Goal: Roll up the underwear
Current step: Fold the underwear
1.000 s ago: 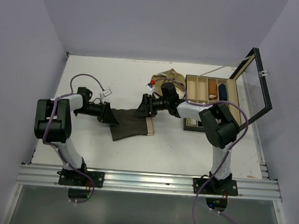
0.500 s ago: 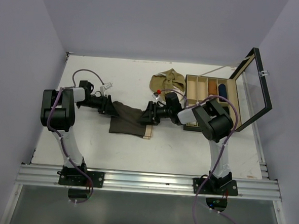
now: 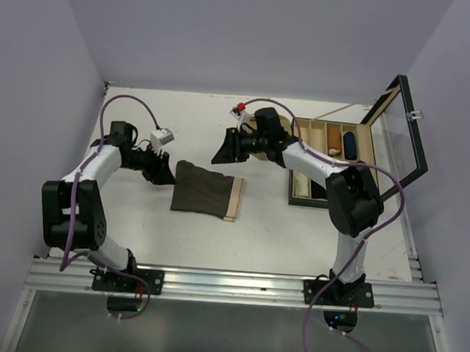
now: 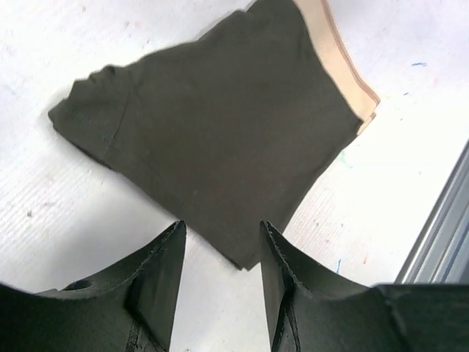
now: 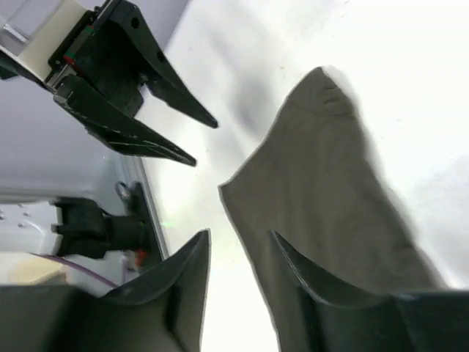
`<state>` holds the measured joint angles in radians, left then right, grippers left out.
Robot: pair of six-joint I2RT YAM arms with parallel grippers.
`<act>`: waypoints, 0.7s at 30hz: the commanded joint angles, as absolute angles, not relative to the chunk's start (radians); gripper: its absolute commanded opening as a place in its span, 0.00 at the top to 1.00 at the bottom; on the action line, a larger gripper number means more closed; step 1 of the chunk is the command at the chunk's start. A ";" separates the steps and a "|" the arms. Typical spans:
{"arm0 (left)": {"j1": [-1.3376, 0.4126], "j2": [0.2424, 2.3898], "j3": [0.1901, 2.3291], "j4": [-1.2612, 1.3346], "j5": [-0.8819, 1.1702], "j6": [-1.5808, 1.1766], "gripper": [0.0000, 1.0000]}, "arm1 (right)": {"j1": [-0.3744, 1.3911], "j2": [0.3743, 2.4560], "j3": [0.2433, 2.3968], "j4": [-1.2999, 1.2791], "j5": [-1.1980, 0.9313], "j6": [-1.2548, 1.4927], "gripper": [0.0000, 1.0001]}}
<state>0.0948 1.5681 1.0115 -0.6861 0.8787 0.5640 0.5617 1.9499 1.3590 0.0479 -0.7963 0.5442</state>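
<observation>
Mid-table, the dark brown underwear (image 3: 204, 190) lies flat and unrolled on the white table (image 3: 295, 235). Its beige waistband (image 3: 234, 198) runs along the edge nearest my right arm, and the leg end points toward my left. On the left wrist feed the cloth (image 4: 220, 139) is spread smooth, with its nearest corner just ahead of the fingertips. My left gripper (image 3: 165, 174) sits just beside that leg end, low over the table. Its fingers are spread and nothing is caught between them; the gap (image 4: 222, 229) shows only bare table and that corner of fabric. My right gripper (image 3: 221, 149) hangs off the far edge of the garment, near the waistband corner but apart from it. Its fingers are parted too, and nothing is pinched (image 5: 240, 235). From that wrist I look along the cloth straight at the left gripper (image 5: 205, 143), whose prongs are splayed. Out to the right stands a compartment box (image 3: 301, 201) with its glass lid (image 3: 401, 134) propped up, and a dark blue roll (image 3: 350, 141) sits in one slot.
</observation>
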 commanded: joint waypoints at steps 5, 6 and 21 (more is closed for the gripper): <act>0.012 1.533 0.927 -0.673 0.669 0.562 0.56 | 0.554 2.049 1.586 -0.336 -0.494 0.098 0.72; 0.011 1.526 0.920 -0.667 0.614 0.552 0.57 | 0.554 2.065 1.606 -0.347 -0.424 0.074 0.73; -0.149 1.624 0.989 -0.680 0.457 0.548 0.68 | 0.568 2.122 1.487 -0.433 -0.443 -0.035 0.85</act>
<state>-0.1291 1.5909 0.9455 -0.7181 0.5049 0.5674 0.5564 2.1723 1.5600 -0.3946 -0.4419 -0.0013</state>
